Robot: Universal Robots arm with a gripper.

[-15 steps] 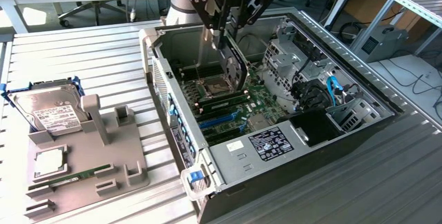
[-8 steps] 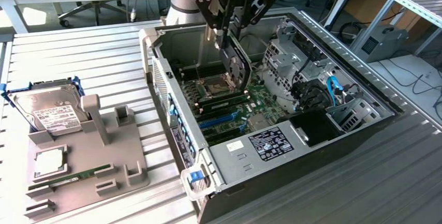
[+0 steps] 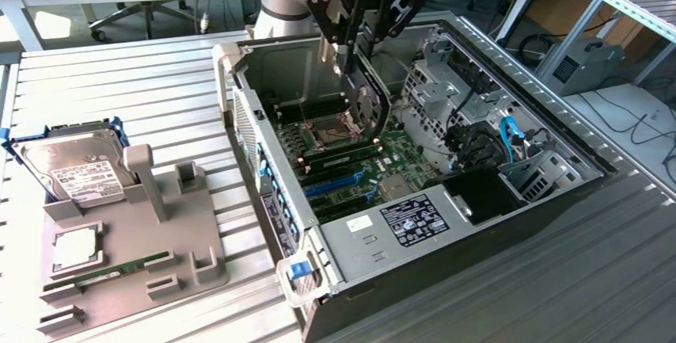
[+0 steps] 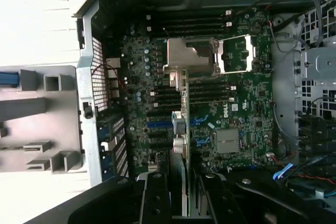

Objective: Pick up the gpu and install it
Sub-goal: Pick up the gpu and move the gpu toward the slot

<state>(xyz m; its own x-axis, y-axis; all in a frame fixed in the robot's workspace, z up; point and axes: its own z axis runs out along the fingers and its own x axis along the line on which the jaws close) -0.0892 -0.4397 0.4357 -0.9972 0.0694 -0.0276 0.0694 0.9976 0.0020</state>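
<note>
Below the pincer (image 3: 357, 66) (image 4: 185, 192) it's crowded: the case (image 3: 253, 121) lies open on its side, and the green board (image 3: 407, 161) (image 4: 247, 114) covers its floor. Right under the pincer sits the CPU socket (image 3: 317, 131) (image 4: 191, 59) with its metal frame, and rows of dark memory slots (image 3: 343, 153) sit close around it. Just past those come the blue slots (image 3: 336, 183) (image 4: 157, 126), lower down the board. On the exterior view's right of the pincer stands a metal drive cage (image 3: 444, 81), with a blue cable (image 3: 509, 139) and a black box (image 3: 480, 192) further along. The case wall rises close by on the other side, so the pincer has walls on both flanks.

Well away from the pincer, out on the slatted table on the exterior view's left, a hard drive (image 3: 76, 170) leans in a blue-cornered holder. Beside it is a grey fixture (image 3: 138, 272), and a green stick (image 3: 122, 268) lies in it.

Now the gpu (image 3: 366, 105) (image 4: 182, 108): the pincer's fingers are clamped on its upper end. It hangs straight down inside the case, over the socket and memory area. It's a thin, dark slab, and the wrist view sees it edge-on as a narrow strip with small silver connectors partway along. I can't tell whether its lower edge touches the board.
</note>
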